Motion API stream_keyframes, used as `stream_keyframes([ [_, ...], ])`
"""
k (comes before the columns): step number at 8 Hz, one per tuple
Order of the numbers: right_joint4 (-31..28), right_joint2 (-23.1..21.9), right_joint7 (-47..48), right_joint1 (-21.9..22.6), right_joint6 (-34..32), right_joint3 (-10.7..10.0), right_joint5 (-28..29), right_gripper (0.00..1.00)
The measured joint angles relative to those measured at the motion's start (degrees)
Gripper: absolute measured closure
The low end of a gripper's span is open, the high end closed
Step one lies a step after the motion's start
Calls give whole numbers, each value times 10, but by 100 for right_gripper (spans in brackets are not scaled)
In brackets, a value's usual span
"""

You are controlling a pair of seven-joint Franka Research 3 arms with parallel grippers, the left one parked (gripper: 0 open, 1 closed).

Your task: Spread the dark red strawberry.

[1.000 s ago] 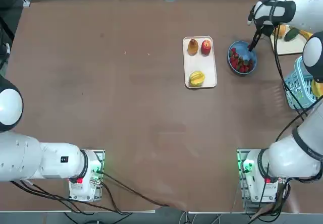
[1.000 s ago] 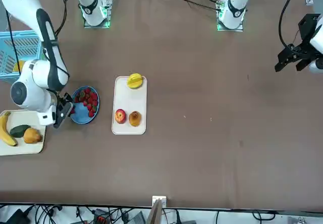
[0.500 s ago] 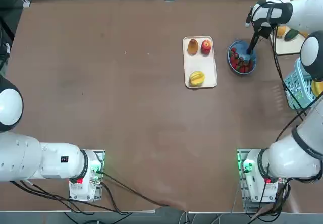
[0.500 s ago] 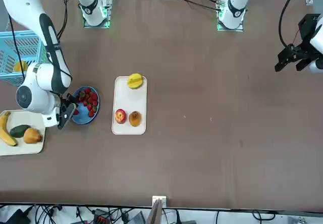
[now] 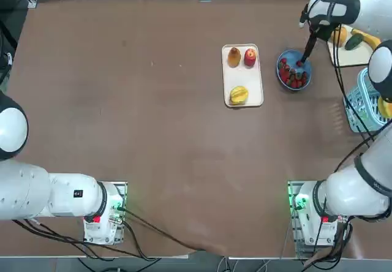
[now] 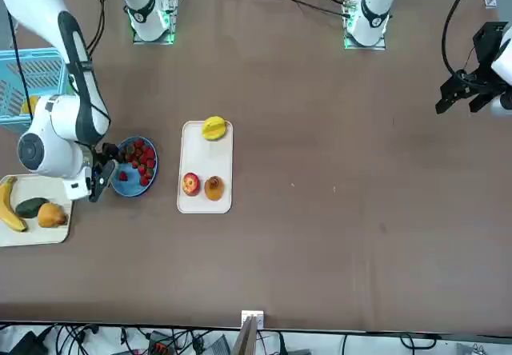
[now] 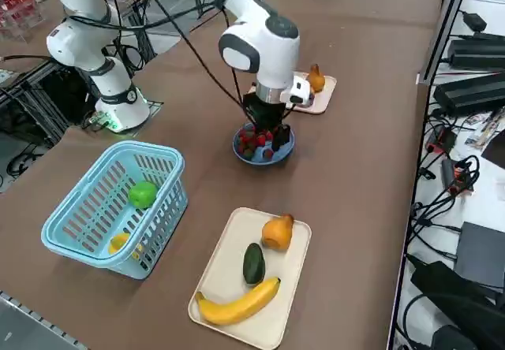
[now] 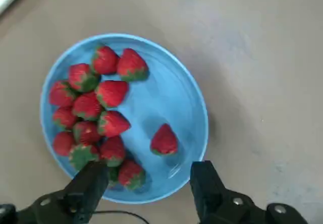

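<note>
Your right claw (image 8: pixel 146 186) hangs just over the round blue bowl (image 8: pixel 194 114) of red strawberries (image 8: pixel 88 108). Its two black fingers (image 8: pixel 88 183) stand wide apart, and you hold nothing between them.

Look through the wrist camera. Most of the berries sit packed together in one clump on one side of the bowl. One red strawberry (image 8: pixel 163 140) lies by itself on the bare blue floor of the bowl, apart from the clump. That lone berry sits just ahead of the gap between your fingers, a little nearer to one finger than the other. The fingers do not touch it.

From above, your claw (image 5: pixel 301 59) is over the bowl (image 5: pixel 286 58), on the side nearest your own arm. The bowl sits just beside the long cream tray (image 5: pixel 243 85) holding a brown pear (image 5: pixel 234 56), a red apple (image 5: pixel 250 56) and a yellow star fruit (image 5: pixel 238 94).

From the side you can see the claw (image 7: pixel 270 139) low over the strawberries (image 7: pixel 254 143). A second cream tray (image 7: pixel 229 267) with a yellow banana (image 7: pixel 237 304) sits near the bowl, and a light blue plastic basket (image 7: pixel 95 208) stands beside that.
</note>
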Motion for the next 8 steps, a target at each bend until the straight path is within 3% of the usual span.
stream_keyframes([
  [5, -133, -79, -134, 36, 54, 3, 0, 0],
  [8, -174, -93, -187, 67, 68, 3, 0, 0],
])
